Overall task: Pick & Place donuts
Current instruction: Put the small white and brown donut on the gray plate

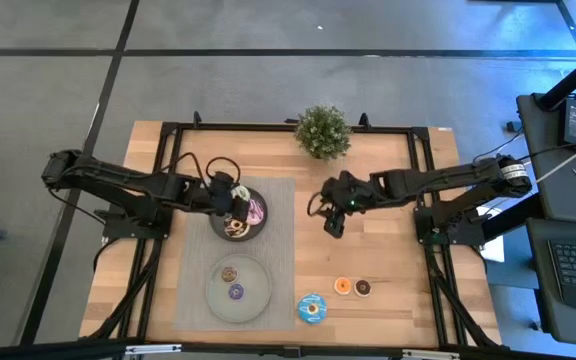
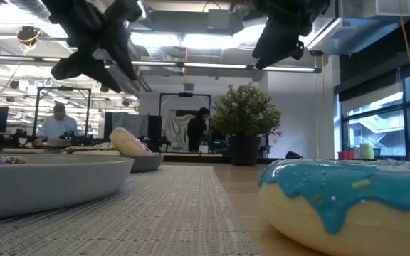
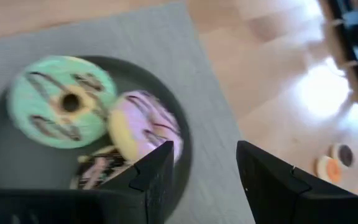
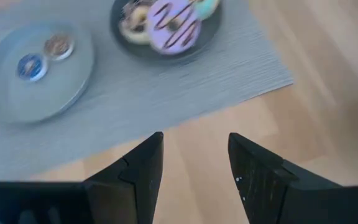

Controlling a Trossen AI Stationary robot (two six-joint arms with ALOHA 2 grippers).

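Left pincer [image 1: 236,200] open, empty above dark plate [image 1: 220,226]. Right pincer [image 1: 334,222] open over bench; we'd lower squarely onto blue donut [image 1: 311,308].

From overhead we looked straight down; low, level across the table [image 2: 191,213]; both wrist views shared the dark plate [image 3: 185,149].

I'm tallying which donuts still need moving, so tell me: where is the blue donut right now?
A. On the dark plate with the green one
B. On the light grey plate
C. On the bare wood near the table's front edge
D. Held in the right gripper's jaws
C: the high view shows the blue donut lying on the wooden table, right of the light grey plate and clear of both grippers.
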